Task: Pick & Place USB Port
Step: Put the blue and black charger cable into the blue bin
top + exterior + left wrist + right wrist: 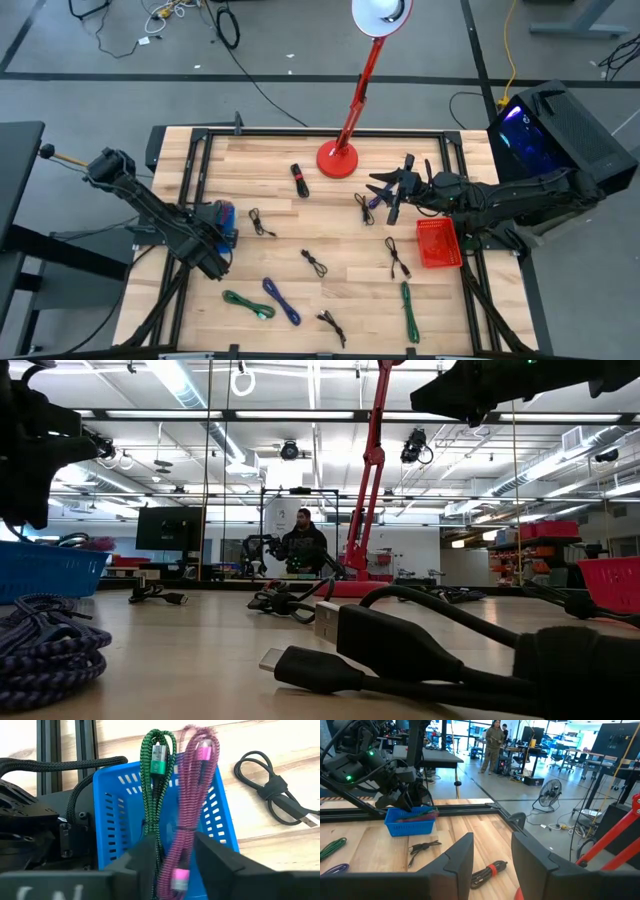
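Note:
The blue basket (222, 220) (117, 820) sits near the table's left edge and holds a green braided cable (157, 775). A magenta braided cable (192, 795) lies over the basket's inside. It runs down, blurred, between the fingers of my open left gripper (177, 860), which hovers above the basket (213, 252). My right gripper (390, 195) (492, 855) is open and empty, raised over the table's right part near the lamp. A black cable (364, 207) lies beside it. The red basket (438, 243) stands at the right edge. My left gripper points down into the blue basket with the magenta cable's lower part (176, 870) between its two fingers. I cannot tell whether the fingers touch it. The cable's upper loop (200, 745) rests against the basket's wall.
Loose cables lie across the table: a black one with a red band (298, 180), black ones (262, 222) (315, 262) (397, 258) (331, 325), green ones (248, 303) (409, 310), a blue one (282, 300). The red lamp's base (338, 158) stands at the far middle. People stand in the room behind (303, 540).

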